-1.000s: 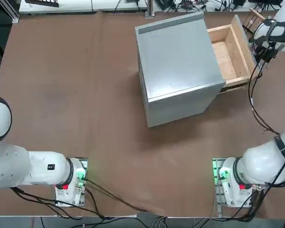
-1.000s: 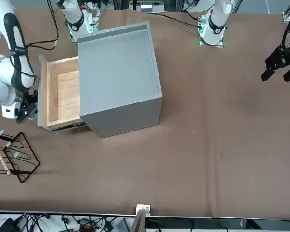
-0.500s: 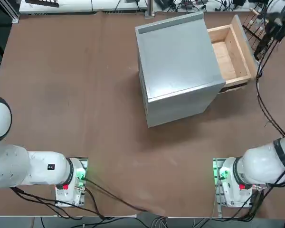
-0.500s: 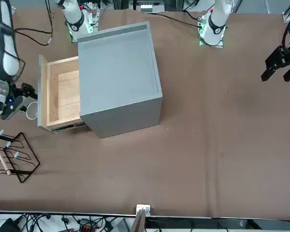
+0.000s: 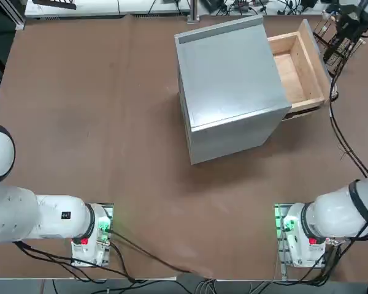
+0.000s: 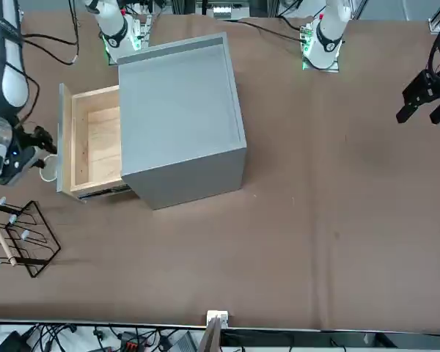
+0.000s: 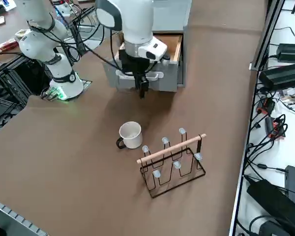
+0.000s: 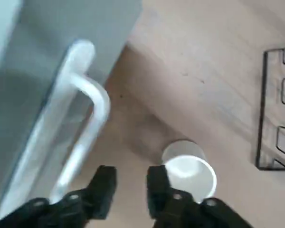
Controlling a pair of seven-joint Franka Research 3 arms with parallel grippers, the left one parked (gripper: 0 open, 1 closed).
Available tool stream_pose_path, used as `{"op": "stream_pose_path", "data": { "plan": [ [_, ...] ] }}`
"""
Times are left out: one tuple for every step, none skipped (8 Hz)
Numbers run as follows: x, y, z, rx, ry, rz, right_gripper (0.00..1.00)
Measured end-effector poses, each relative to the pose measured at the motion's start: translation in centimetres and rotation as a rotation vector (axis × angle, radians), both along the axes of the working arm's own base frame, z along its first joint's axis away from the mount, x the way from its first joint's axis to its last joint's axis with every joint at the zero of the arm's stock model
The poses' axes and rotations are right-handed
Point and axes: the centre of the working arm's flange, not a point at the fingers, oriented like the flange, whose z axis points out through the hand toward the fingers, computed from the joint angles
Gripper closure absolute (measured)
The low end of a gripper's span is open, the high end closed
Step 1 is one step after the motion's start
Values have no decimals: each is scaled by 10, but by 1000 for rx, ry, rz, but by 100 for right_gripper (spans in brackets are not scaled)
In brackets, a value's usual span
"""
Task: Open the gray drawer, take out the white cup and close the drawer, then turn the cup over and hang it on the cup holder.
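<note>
The gray drawer (image 7: 148,78) stands pulled out of the gray cabinet (image 6: 180,117), its wooden inside (image 5: 293,68) bare. On the table between the drawer's front and the cup holder (image 7: 172,158) stands the white cup (image 7: 130,133), upright with its mouth up; it also shows as the cup (image 8: 189,173) in the wrist view. My right gripper (image 7: 141,91) hangs above the table just in front of the drawer's handle (image 8: 80,109), clear of the cup. Its fingers (image 8: 104,183) point down a narrow gap apart, with nothing between them.
The cup holder (image 6: 18,236) sits near the table's corner, close to the edge, on my right. Cables of my right arm trail beside the drawer (image 5: 334,104). Power bricks and cables lie on a white tabletop beyond the table's edge (image 7: 285,73).
My right arm has pulled up and back from the spot beside the drawer front, uncovering the cup on the table. The fingers have come closer together.
</note>
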Motion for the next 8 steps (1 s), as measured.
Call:
{"op": "stream_pose_path", "data": {
  "plan": [
    [3, 14, 0, -3, 0, -27, 75],
    [5, 31, 2, -2, -5, -57, 81],
    [8, 51, 4, -8, -8, -84, 96],
    [10, 74, 6, -14, -10, -107, 98],
    [10, 98, 7, -21, -10, -129, 98],
    [9, 121, 7, -27, -8, -142, 98],
    [7, 141, 6, -33, 0, -152, 98],
    [5, 158, 5, -35, 9, -166, 98]
  ]
}}
